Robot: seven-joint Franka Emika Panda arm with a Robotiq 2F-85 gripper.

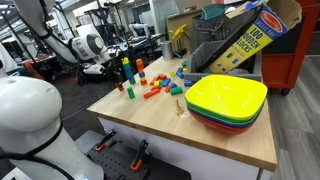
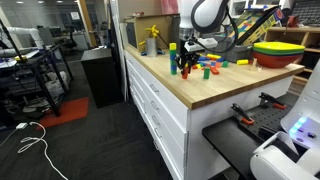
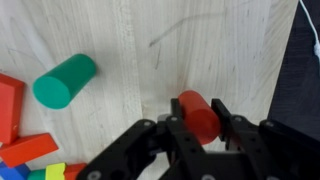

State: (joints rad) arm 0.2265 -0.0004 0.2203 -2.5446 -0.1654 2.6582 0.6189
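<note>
Near the table [image 3: 100, 30] edge, the gripper [image 3: 198, 128] looked clamped on a red cylinder [image 3: 192, 105]; a shallow pinch could let it roll off.

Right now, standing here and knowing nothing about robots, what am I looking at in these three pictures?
You are looking at one robot arm that ends in a pair of jaws. Two of the pictures come from cameras standing outside the robot; they look at the same wooden table from different places. The third comes from a camera on the robot's wrist and looks down past the jaws.

On the table lie scattered coloured blocks and a stack of bowls with a yellow one on top. Behind them stands a box of wooden blocks.

In the wrist view the jaws stand on either side of a red cylinder, close against it. Whether they actually squeeze it, I cannot tell. A green cylinder stands upright, apart from the jaws.
</note>
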